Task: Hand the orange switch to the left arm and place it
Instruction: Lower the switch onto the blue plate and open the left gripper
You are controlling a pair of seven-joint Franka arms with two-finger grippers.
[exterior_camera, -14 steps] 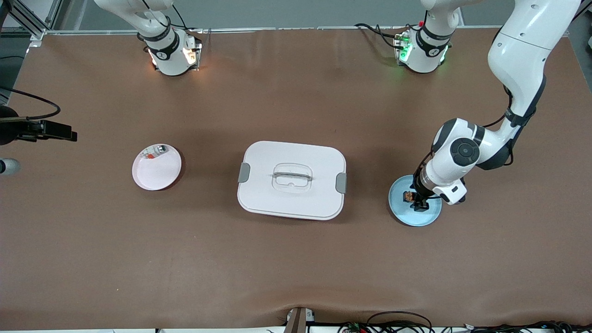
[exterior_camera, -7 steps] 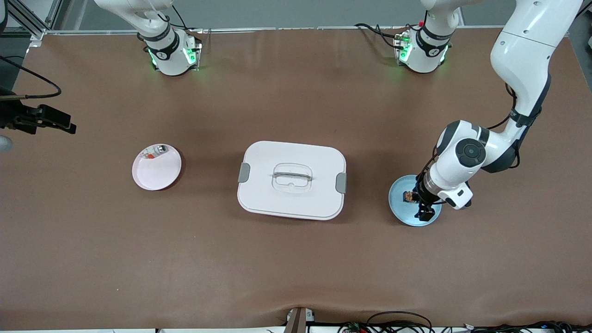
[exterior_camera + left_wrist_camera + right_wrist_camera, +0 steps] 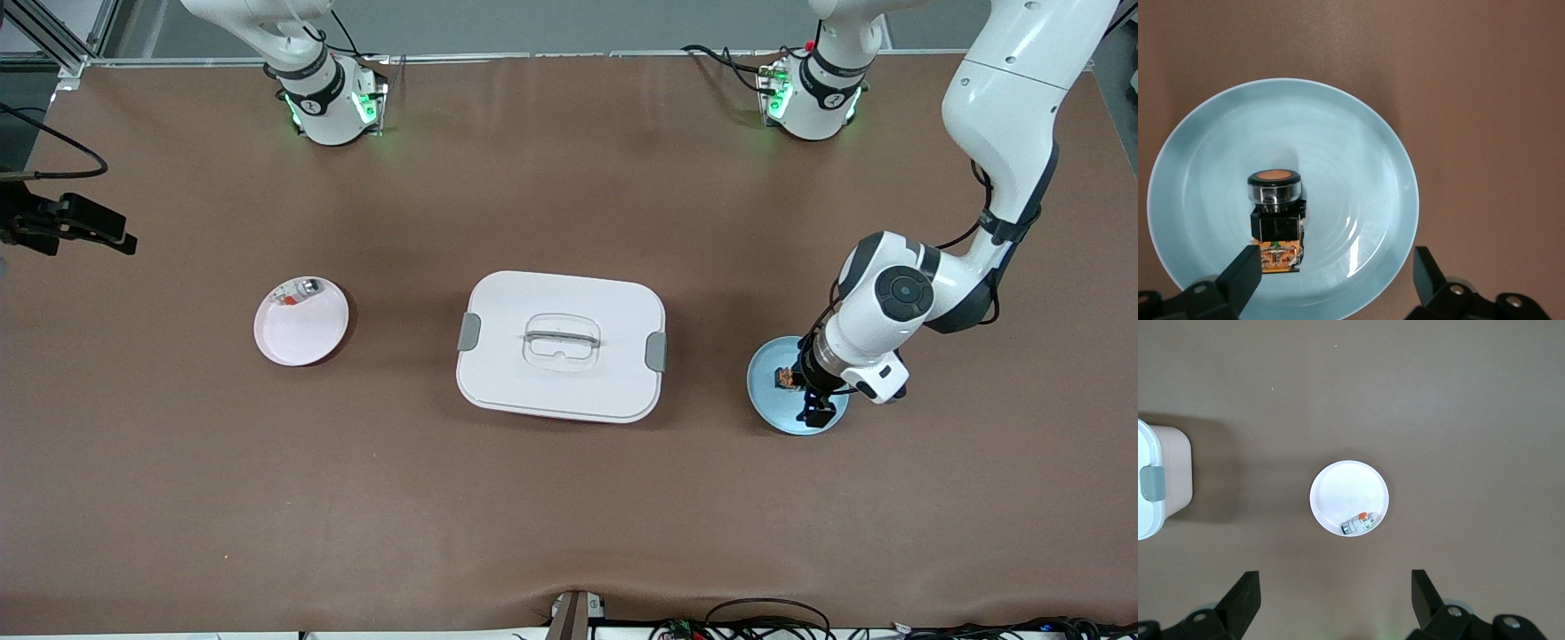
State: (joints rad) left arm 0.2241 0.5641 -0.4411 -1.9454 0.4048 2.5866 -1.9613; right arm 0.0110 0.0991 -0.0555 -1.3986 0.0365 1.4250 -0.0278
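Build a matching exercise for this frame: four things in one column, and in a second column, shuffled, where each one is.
Things:
1. tiny black switch with orange button
2. large white box with grey latches
3. small white-grey part with red-orange mark
4. left gripper

Places:
A. between the two plates
B. on the round pink plate
C. open, low over the light-blue plate
D. lying on the round light-blue plate

Pairs: 1-D, 2-A, 3-B, 4-C
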